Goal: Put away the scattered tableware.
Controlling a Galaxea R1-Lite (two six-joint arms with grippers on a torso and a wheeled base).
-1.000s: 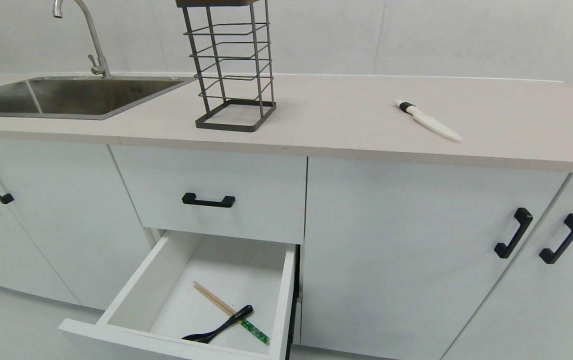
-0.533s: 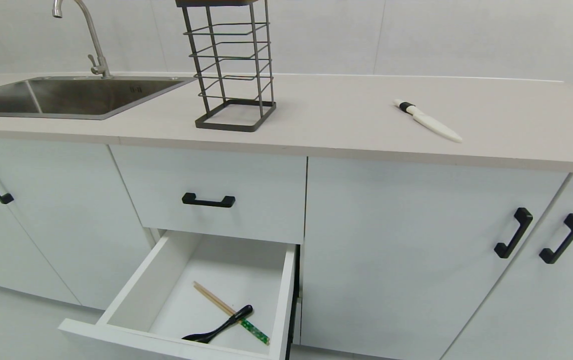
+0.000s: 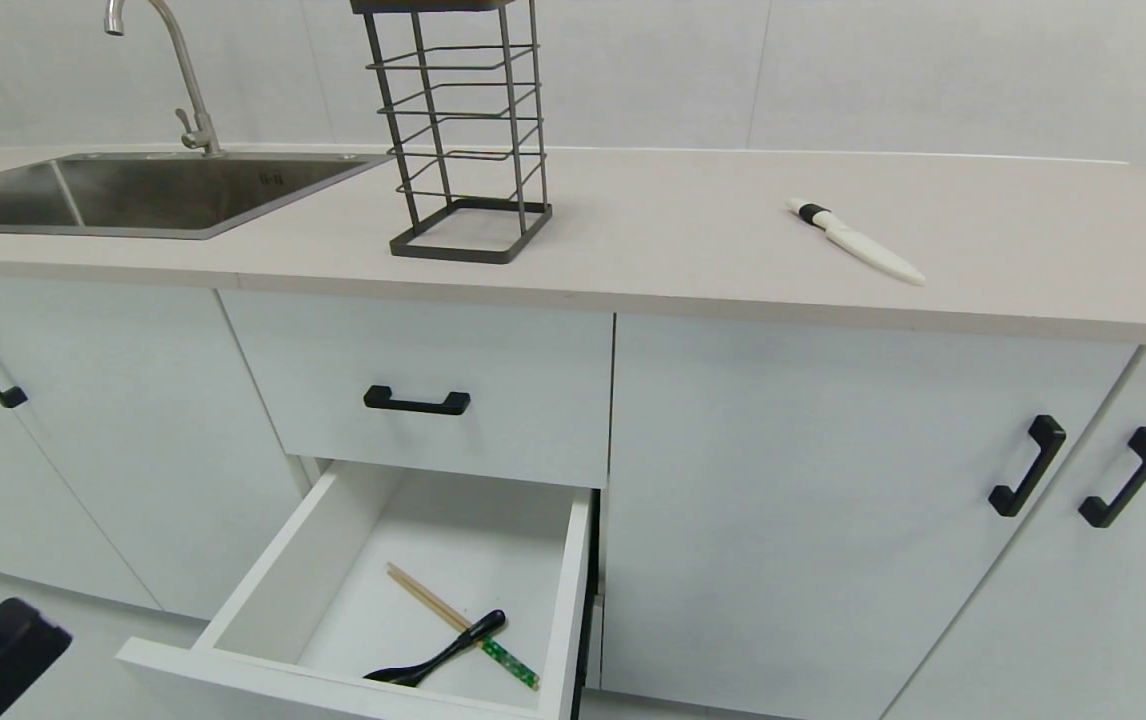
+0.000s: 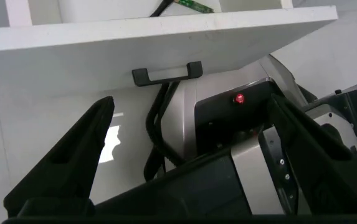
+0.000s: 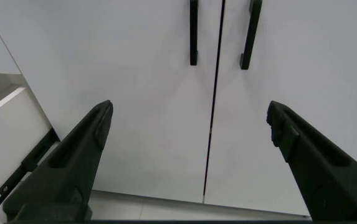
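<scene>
Steel sink [image 3: 133,195] with a curved tap [image 3: 168,70], set into the pale worktop [image 3: 693,235] at the far left. Low on the left, the left gripper [image 4: 189,106] sits near the front of the open drawer [image 3: 278,565]. Its jaws stand wide apart and hold nothing. The drawer's black pull [image 4: 167,72] lies just beyond them, not touched.

Right of the sink, a dark wire rack [image 3: 463,130] stands upright on the worktop. Below it is the shut upper drawer [image 3: 433,350], and under that the open drawer, pulled out toward the near side. Inside, a pair of chopsticks [image 3: 428,595] lies diagonally on the drawer floor, its green-patterned ends toward the near right corner. A black spoon [image 3: 433,658] lies across the chopsticks close to those ends, touching them.

Further right, well apart from the rack, a white knife [image 3: 858,242] with a black band lies flat on the worktop, one end pointing toward the near right. Below it are the white cabinet doors [image 3: 783,500], and two black door handles [image 3: 1028,465] show at the right.

The right gripper [image 5: 189,111] faces two shut doors, jaws wide apart and empty.
</scene>
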